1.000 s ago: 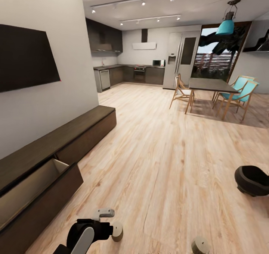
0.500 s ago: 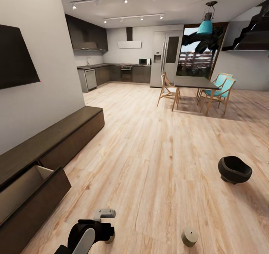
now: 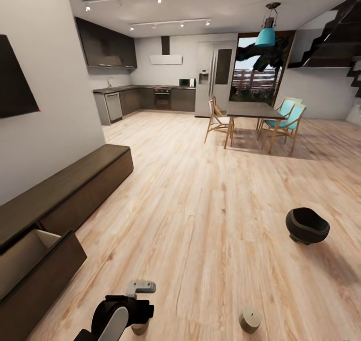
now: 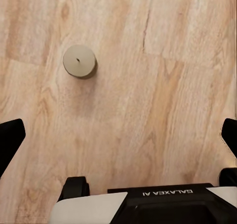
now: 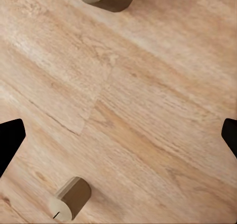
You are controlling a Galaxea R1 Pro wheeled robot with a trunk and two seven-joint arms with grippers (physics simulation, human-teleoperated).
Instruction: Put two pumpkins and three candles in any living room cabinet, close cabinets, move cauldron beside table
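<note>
**Q:** How do your jaws stand?

**A:** My left gripper [image 4: 118,135] is spread wide and empty over the bare floor [image 4: 163,86], fingertips at either side. My right gripper [image 5: 118,135] is just as wide, also holding nothing.

**Q:** Where are the candles?

**A:** One candle [image 4: 79,61] stands upright on the boards ahead of my left fingers, well off centre. From the head, a second candle [image 3: 249,319] sits to its right, near my base. The cabinet [image 3: 70,191] runs along the wall to my left, one drawer [image 3: 35,261] pulled open. The cauldron [image 3: 307,225] rests on the floor far to my right.

**Q:** How would you do this well?

**A:** I'd centre the left candle between my fingers, descend straight, close low on its body.

**Q:** What changed?

**A:** My head view has swung rightward: cabinet and cauldron slid left in frame, and more of the stairs [image 3: 336,35] came into sight.
</note>
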